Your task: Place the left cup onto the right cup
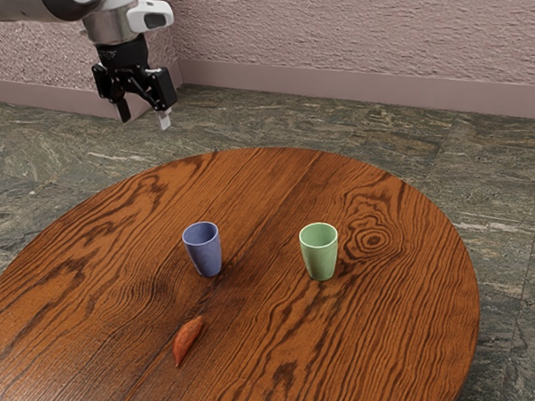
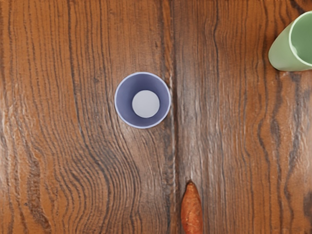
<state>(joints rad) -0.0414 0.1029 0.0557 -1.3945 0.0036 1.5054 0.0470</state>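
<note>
Blue cup point(image 1: 202, 248) stood upright on the round wooden surface point(image 1: 372, 356), near its middle, with its mouth open to the top. The green cup point(image 1: 318, 250) stood upright too, toward the exterior view's right of the blue cup and well apart from it, at about the same depth.

The hand point(image 1: 143, 120) hung high above the far part of the surface, toward the exterior view's upper left, at the end of the arm point(image 1: 108, 16). Its two fingers were spread wide and pointed downward. It held nothing and touched nothing (neither cup was anywhere close to its fingers).

From the wrist view the blue cup point(image 2: 142, 100) lay almost straight below, so that its pale round bottom showed inside the rim. The green cup point(image 2: 292, 44) leaned out at one corner, and the tip of an orange root point(image 2: 191, 212) lay on the wood beside them.

In the exterior view that orange root lay flat on the near side of the blue cup, apart from it.

The surface had a strong dark grain with a ringed knot just beyond the green cup. Around it lay a floor point(image 1: 498, 199) of greenish veined stone. A rough pinkish wall point(image 1: 375, 27) stood at the far side, with a plain skirting board point(image 1: 378, 85) along its foot.
</note>
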